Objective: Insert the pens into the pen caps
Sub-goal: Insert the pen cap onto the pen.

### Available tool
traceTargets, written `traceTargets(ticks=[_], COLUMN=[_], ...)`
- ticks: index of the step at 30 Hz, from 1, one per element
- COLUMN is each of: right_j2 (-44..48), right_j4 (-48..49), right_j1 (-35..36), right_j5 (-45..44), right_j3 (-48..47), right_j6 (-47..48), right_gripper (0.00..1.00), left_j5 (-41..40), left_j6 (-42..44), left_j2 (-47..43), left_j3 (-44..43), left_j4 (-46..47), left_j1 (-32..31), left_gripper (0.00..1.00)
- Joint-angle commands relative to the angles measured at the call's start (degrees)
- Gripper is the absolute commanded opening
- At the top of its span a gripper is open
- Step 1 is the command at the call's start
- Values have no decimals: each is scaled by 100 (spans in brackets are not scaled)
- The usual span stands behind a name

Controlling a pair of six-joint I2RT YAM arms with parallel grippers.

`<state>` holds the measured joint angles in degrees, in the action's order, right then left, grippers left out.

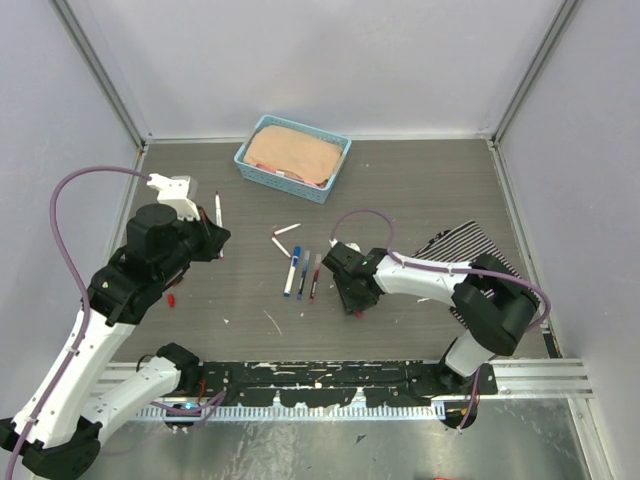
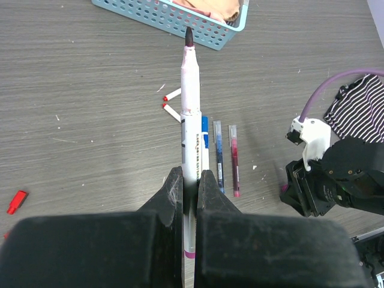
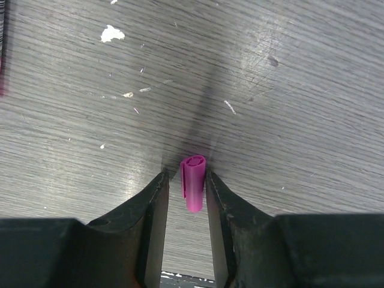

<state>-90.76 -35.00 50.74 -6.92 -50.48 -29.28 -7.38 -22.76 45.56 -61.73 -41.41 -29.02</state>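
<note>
Two grippers work a grey wood-grain table (image 1: 420, 190) walled on three sides. The widest bare stretch lies at the far right, between the light blue plastic mesh basket (image 1: 280, 185) at the far edge and the black-and-white striped cloth (image 1: 465, 245) at the right edge.

The left gripper (image 2: 191, 180) is clamped on a white-barrelled marker pen (image 2: 191, 90), its dark tip pointing away towards the basket. The magenta-banded tail sticks back between the fingers.

The right gripper (image 3: 186, 177) is down at the tabletop with its jaws apart. A small magenta plastic cap (image 3: 193, 183) lies between them, against one finger with a gap beside the other.

Just to the left of that gripper, three capped pens (image 1: 303, 275) lie side by side in mid-table, one capped blue, the other two with clear caps on blue and red barrels. Two short white sticks with red tips (image 1: 285, 230) lie just beyond them. A small red cap (image 1: 172, 298) and another red piece lie by the left arm, well apart from the rest.
</note>
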Motion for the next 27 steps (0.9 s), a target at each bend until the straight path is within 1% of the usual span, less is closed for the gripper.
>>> traceTargets(ticks=[1, 3, 7, 11, 13, 15, 17, 19, 22, 25, 27], right_j2=[-228, -248, -232, -107, 147, 531, 1033, 1609, 2517, 3115, 3428], right_j4=[-26, -68, -125, -124, -92, -14, 188, 466, 1005, 1568, 1894], right_j1=[-29, -29, -29, -29, -29, -43, -47, -47, -47, -47, -47], right_j5=[73, 32, -52, -57, -151, -160, -118, -112, -179, -262, -398], right_j3=[-68, -59, -36, -50, -42, -2, 45, 106, 150, 221, 234], right_j6=[129, 124, 121, 185, 173, 151, 155, 128, -23, -203, -338], right_gripper=[35, 32, 19, 6, 3, 2, 2, 1, 1, 1, 1], left_j5=[-65, -107, -166, 16, 225, 425, 707, 1126, 1610, 1631, 1363], left_j6=[7, 13, -16, -9, -19, -57, -53, -99, -392, -491, -534], left_j2=[-121, -140, -121, 33, 66, 62, 75, 106, 242, 396, 469], left_j3=[-16, -6, 21, 17, 72, 171, 286, 458, 752, 964, 1062], left_j4=[200, 186, 194, 200, 267, 393, 584, 844, 1364, 1830, 2155], left_j1=[23, 27, 31, 27, 24, 27, 27, 23, -77, -530, -1012], left_gripper=[0, 0, 0, 0, 3, 4, 0, 0, 0, 0, 0])
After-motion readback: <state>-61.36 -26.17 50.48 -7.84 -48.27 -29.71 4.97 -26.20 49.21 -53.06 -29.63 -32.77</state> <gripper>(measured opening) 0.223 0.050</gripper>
